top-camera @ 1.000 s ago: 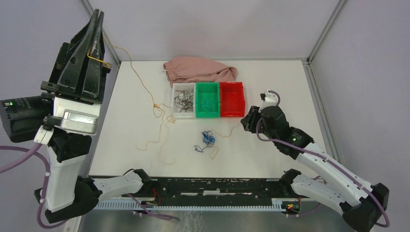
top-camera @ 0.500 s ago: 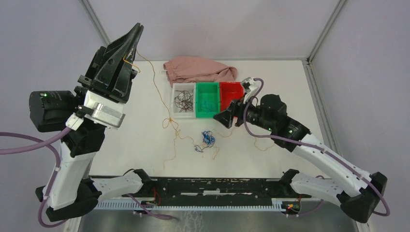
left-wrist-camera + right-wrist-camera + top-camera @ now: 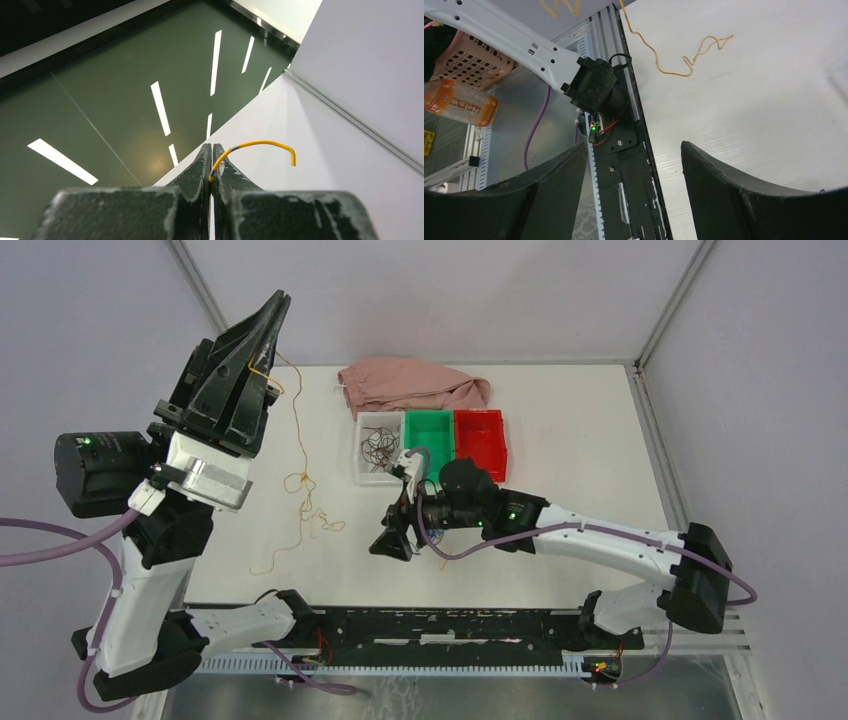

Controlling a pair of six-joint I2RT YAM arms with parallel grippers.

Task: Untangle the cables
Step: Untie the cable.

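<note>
My left gripper [image 3: 276,306] is raised high at the far left and is shut on the end of a long yellow cable [image 3: 297,455]. The cable hangs down and trails in curls on the white table [image 3: 580,430]. In the left wrist view the jaws [image 3: 211,146] pinch the yellow cable [image 3: 260,144], whose free end curves out. My right gripper [image 3: 392,540] is open and empty, well above the table's near middle. The blue and yellow tangle that lay there is hidden under it. The right wrist view shows the open gripper [image 3: 634,145] and yellow cable curls [image 3: 684,70] beyond it.
A white bin [image 3: 378,475] with dark cables, a green bin [image 3: 430,425] with blue cables and a red bin [image 3: 480,435] stand side by side at the back middle. A pink cloth [image 3: 410,385] lies behind them. The left arm's base [image 3: 594,92] sits at the table's near edge.
My right arm has swung left from beside the bins and risen over the small tangle. The yellow cable has come away from that tangle and swung left. The left gripper has barely moved.
</note>
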